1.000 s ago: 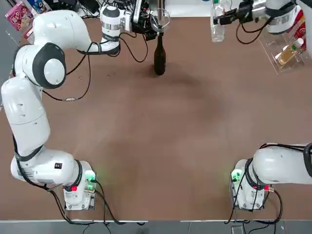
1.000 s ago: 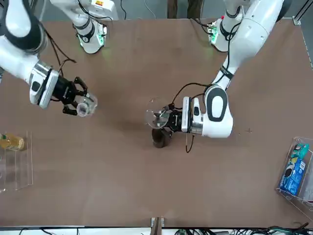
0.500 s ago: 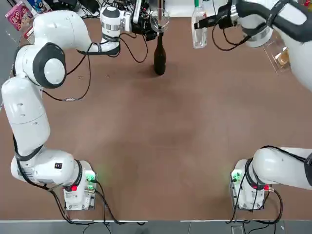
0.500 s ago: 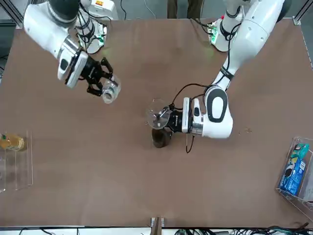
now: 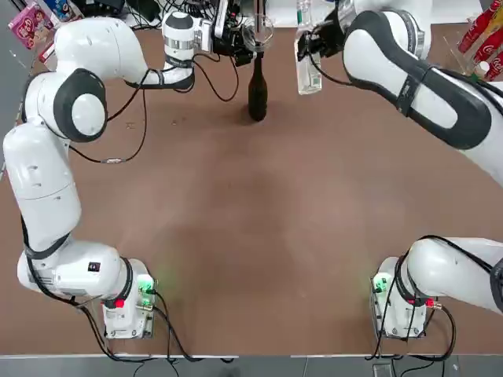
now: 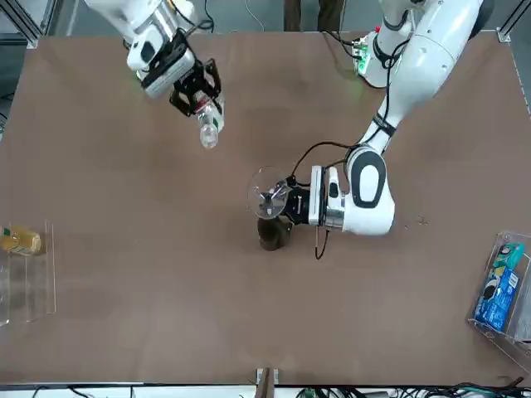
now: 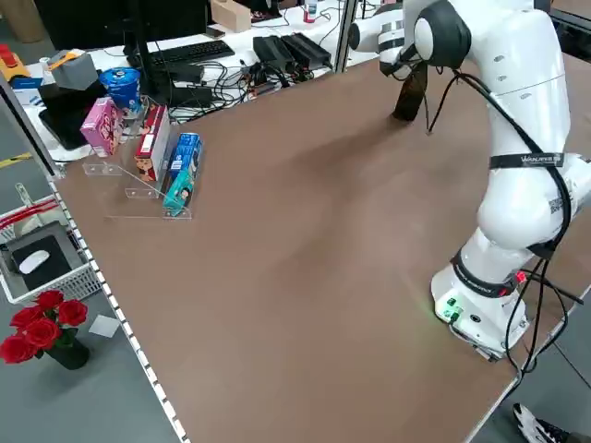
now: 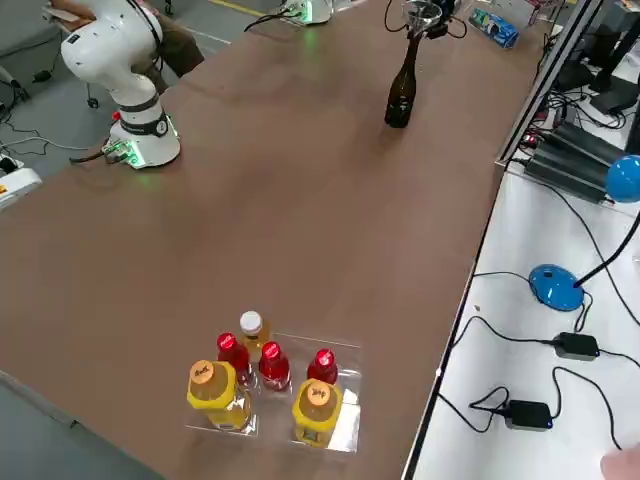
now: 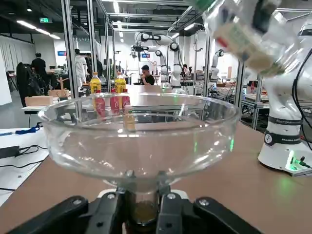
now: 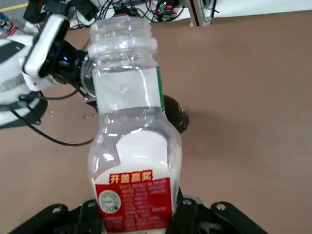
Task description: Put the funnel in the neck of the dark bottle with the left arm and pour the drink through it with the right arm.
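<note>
Top view: the left gripper is clamped on the funnel, seated in the dark bottle near the bench's far edge.

Front view: the right gripper grips the drink, tilted, apart from the funnel.

Right wrist view: the drink is uncapped.

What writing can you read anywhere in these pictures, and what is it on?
"开盖赢奖": red label of the drink, held in the right end effector.
"FRANKA": band on the left arm, barely legible.
Snack boxes and rack bottle labels: too small to read.
</note>
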Controlling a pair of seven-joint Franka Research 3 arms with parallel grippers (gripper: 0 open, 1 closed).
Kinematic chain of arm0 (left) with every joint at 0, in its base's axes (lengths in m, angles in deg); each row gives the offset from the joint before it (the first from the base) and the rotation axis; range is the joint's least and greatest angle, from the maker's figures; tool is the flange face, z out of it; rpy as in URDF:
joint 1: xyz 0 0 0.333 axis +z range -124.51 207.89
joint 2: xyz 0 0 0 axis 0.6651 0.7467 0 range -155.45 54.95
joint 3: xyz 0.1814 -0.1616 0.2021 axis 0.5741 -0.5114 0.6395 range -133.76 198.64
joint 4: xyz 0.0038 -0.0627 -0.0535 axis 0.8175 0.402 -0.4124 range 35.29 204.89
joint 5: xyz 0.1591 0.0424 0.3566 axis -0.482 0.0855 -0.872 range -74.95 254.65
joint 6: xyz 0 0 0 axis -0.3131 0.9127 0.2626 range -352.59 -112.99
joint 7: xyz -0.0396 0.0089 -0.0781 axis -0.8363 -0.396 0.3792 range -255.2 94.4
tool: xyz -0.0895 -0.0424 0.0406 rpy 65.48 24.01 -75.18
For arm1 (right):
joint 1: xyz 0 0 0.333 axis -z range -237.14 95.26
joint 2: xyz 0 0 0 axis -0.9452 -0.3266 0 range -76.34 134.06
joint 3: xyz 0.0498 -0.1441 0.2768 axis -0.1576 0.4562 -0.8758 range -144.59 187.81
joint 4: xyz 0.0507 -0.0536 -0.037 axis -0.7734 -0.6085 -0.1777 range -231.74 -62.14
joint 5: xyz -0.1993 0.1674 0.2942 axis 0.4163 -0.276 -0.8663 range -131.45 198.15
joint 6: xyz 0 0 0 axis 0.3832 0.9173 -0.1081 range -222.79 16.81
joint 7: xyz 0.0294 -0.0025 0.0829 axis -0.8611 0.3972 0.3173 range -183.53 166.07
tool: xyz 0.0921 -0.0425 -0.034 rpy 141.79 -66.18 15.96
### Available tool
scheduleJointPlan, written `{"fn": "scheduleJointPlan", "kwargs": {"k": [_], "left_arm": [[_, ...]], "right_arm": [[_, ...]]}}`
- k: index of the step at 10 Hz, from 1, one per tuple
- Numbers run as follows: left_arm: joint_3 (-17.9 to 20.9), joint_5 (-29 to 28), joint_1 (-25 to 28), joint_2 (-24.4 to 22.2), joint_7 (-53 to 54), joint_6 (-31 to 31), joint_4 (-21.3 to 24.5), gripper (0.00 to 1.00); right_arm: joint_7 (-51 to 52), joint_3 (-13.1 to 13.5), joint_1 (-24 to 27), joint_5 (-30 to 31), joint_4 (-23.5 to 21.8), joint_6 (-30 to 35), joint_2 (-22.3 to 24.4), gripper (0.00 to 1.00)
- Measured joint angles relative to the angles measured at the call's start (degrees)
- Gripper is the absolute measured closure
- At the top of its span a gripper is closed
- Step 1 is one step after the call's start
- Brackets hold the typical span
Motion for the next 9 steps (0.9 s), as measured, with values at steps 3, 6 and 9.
{"fn": "scheduleJointPlan", "kwargs": {"k": [3, 6, 9], "left_arm": [[0.0, 0.0, 0.0, 0.1, 0.0, 0.1, 0.0, 0.75], [-0.1, 0.2, 0.0, 0.2, 0.0, 0.2, 0.0, 0.75], [-0.1, 0.2, 0.0, 0.2, 0.0, 0.2, -0.1, 0.75]], "right_arm": [[-12.0, -2.6, 0.1, 4.4, 5.1, 2.3, -3.1, 0.56], [-27.8, -7.7, 0.1, 18.0, 15.9, 10.0, -14.2, 0.56], [-34.8, -10.4, -0.5, 22.9, 23.6, 11.7, -25.2, 0.56]]}}
